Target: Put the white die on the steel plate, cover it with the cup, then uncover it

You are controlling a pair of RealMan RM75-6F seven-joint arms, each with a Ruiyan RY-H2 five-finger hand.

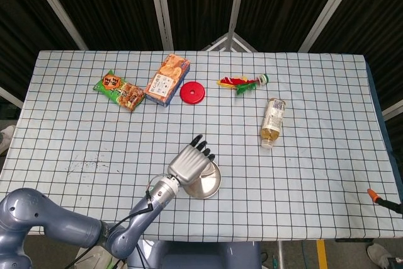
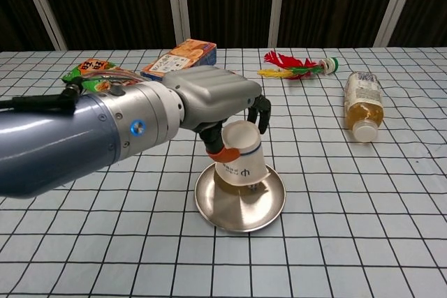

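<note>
My left hand (image 2: 216, 99) grips a white paper cup (image 2: 239, 158) from above, mouth down and nearly upright. The cup's rim sits at the back-left part of the steel plate (image 2: 244, 211); whether it rests on the plate or hovers just above it I cannot tell. In the head view the left hand (image 1: 189, 163) covers the cup and overlaps the left side of the steel plate (image 1: 209, 184). The white die shows just under the cup's rim in the chest view. Part of my right hand shows at the head view's right edge.
A lying bottle of yellow drink (image 1: 272, 121) is to the plate's right and further back. Along the far side lie a snack bag (image 1: 119, 90), an orange box (image 1: 167, 79), a red lid (image 1: 192, 92) and a feathered toy (image 1: 242, 82).
</note>
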